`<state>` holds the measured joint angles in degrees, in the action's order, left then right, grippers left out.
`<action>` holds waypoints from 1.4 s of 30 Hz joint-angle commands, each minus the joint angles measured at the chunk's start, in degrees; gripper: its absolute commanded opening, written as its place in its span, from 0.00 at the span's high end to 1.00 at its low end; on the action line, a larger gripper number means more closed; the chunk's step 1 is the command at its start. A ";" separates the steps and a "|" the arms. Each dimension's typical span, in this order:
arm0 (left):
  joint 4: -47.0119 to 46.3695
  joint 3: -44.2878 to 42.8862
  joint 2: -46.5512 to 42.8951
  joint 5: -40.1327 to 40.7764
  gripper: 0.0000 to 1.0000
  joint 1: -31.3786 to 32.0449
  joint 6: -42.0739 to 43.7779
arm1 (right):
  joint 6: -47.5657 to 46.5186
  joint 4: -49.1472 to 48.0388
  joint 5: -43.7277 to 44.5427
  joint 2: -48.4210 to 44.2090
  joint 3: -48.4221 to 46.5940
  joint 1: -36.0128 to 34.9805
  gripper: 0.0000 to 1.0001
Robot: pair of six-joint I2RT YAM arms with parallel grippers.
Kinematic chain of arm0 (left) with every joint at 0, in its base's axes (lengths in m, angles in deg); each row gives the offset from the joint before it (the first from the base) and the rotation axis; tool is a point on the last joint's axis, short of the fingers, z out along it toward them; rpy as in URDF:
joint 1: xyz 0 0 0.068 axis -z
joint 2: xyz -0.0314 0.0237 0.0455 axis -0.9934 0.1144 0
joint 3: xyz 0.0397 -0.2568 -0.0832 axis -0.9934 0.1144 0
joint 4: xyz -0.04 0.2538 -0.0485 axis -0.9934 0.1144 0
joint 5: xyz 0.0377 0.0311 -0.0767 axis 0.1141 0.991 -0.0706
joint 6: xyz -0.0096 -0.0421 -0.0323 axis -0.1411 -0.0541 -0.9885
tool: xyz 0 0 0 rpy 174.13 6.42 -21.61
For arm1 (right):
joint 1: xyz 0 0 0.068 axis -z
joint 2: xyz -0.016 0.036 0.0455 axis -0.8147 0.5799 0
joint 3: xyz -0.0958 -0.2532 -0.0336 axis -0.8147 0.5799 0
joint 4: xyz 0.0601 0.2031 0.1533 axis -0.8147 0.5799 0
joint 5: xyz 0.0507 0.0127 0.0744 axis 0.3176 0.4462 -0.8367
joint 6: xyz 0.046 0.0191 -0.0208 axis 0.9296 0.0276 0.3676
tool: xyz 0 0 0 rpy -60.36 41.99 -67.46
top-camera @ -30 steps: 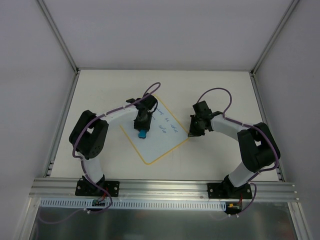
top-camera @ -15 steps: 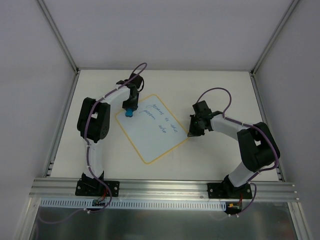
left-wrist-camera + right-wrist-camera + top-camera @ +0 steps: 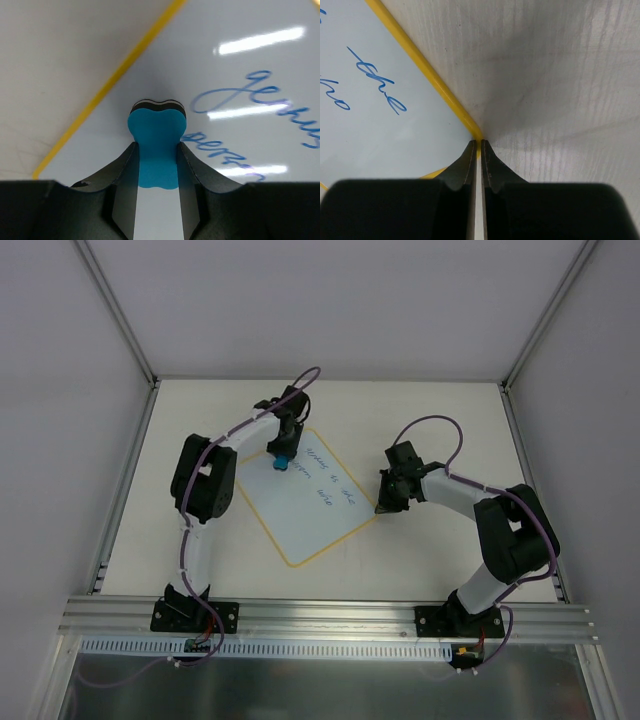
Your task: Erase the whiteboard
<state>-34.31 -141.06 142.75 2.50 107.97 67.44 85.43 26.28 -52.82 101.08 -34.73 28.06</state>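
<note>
My left claw (image 3: 156, 146) pinches the blue eraser (image 3: 156, 124), tip down on the whiteboard (image 3: 250, 55) beside blue handwriting (image 3: 235, 95). My right claw (image 3: 479, 145) is pressed together at the whiteboard's yellow corner.

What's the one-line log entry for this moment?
left tool: shut on blue eraser, set on whiteboard beside handwriting | right tool: shut, tips at whiteboard corner | handwriting: not yet erased

**Whiteboard (image 3: 298, 518) skewed, writing on it**

Pale blue-white with a thin yellow border, it lies flat on the counter (image 3: 420, 415), turned diamond-wise, one rounded corner at 12 o'clock. Blue handwriting (image 3: 330, 480) fills its 2 o'clock side.
</note>
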 commanded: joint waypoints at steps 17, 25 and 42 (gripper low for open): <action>1.58 4.58 -0.17 -8.27 1.00 13.80 -6.12 | -1.31 4.01 3.39 2.57 2.47 -0.57 1.00; 1.58 8.54 -5.28 -0.19 1.00 5.35 -1.48 | -1.31 3.92 3.57 2.57 2.90 -0.57 1.00; 2.02 -9.91 8.07 -5.09 1.00 -1.24 2.76 | -1.58 4.01 3.13 1.43 2.73 -0.57 1.00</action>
<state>-33.28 -148.49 147.10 0.90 106.79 67.68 85.48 25.61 -52.84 100.97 -34.45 27.88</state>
